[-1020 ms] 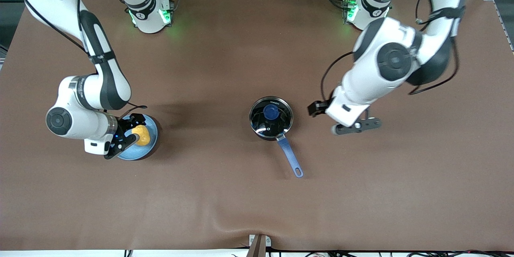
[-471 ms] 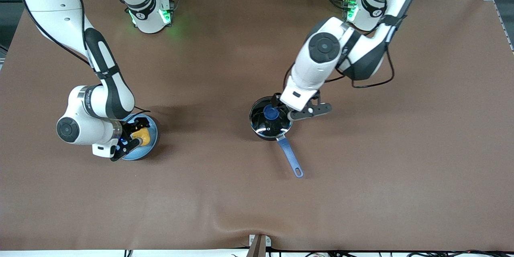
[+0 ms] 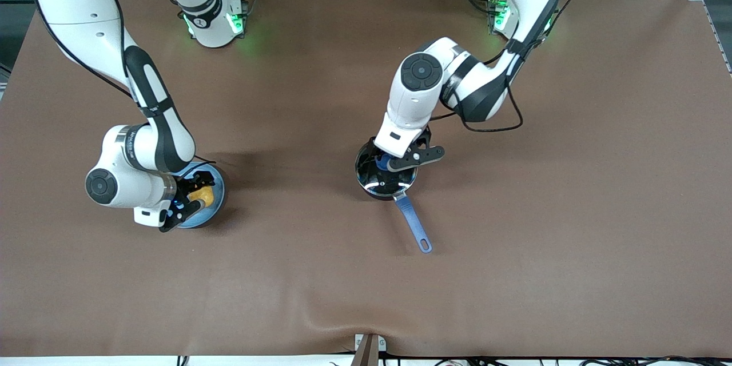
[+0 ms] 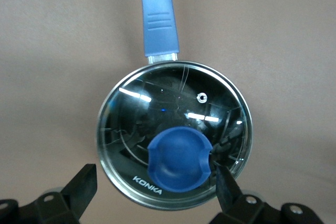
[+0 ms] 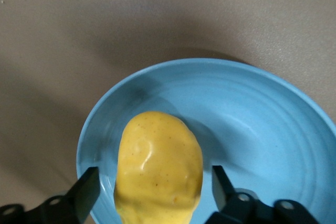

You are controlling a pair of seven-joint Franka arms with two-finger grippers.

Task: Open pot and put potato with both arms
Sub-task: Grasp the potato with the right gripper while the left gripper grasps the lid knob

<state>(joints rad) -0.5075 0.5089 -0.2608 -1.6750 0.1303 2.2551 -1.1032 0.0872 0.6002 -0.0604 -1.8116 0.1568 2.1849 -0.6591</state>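
The black pot [image 3: 382, 182] with its long blue handle [image 3: 413, 223] stands mid-table under a glass lid [image 4: 173, 103] with a blue knob [image 4: 180, 158]. My left gripper [image 3: 394, 159] is open just over the lid; in the left wrist view [image 4: 155, 187] the knob lies between the fingers, close to one fingertip [image 4: 223, 179]. The yellow-orange potato [image 3: 201, 195] lies on a light-blue plate [image 3: 216, 190] toward the right arm's end. My right gripper [image 3: 191, 201] is open, low over the plate. In the right wrist view its fingers [image 5: 86, 195] flank the potato [image 5: 157, 169] with gaps on both sides.
The brown table mat [image 3: 297, 274] is bare around the pot and the plate [image 5: 252, 129]. The pot handle [image 4: 157, 14] points toward the front camera. The arm bases and cables stand along the table's edge farthest from the front camera.
My left arm has swung in from the left arm's end of the table to over the pot lid. My right gripper has settled lower around the potato.
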